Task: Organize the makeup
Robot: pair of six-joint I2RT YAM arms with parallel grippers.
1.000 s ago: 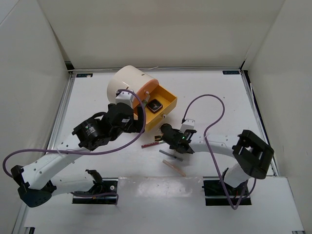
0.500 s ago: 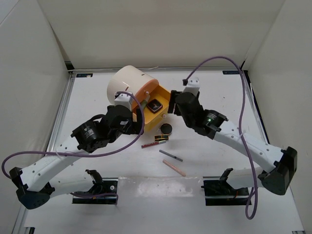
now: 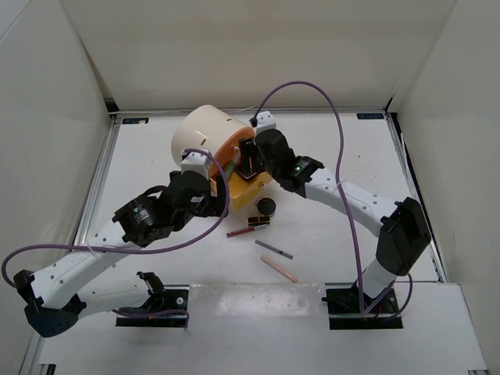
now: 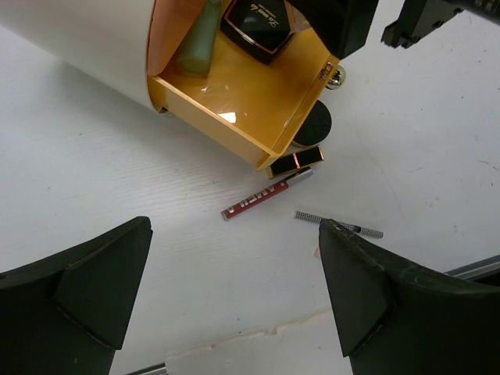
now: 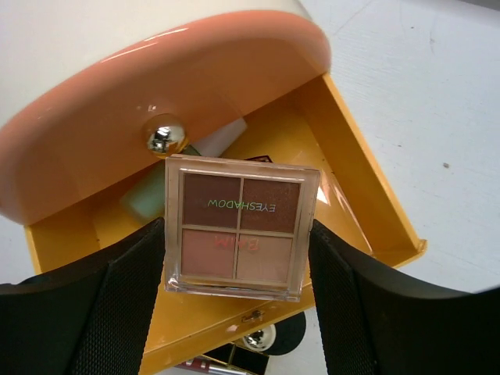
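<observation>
Yellow drawer (image 5: pixel 367 211) lies under the eyeshadow palette (image 5: pixel 241 226); my right wrist view shows it clamped by its edges in the right gripper (image 5: pixel 238 262) jaws. Left wrist view adds the rest: left gripper (image 4: pixel 234 234) jaws wide and holding nothing, red pencil (image 4: pixel 266 194) and grey pencil (image 4: pixel 337 225) on the table (image 4: pixel 94 172), black compact (image 4: pixel 258 23) and mint tube (image 4: pixel 199 39) in the drawer.

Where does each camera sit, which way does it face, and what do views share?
Top external: above and behind the bases, looking down on the white table; both arms show.
Left wrist: on the left arm, looking down at the open yellow drawer and thin red pencil; open left gripper frames it.
Right wrist: above the drawer, facing in; right gripper holds a square four-pan eyeshadow palette.
Shared: the drawer, in all three.
</observation>
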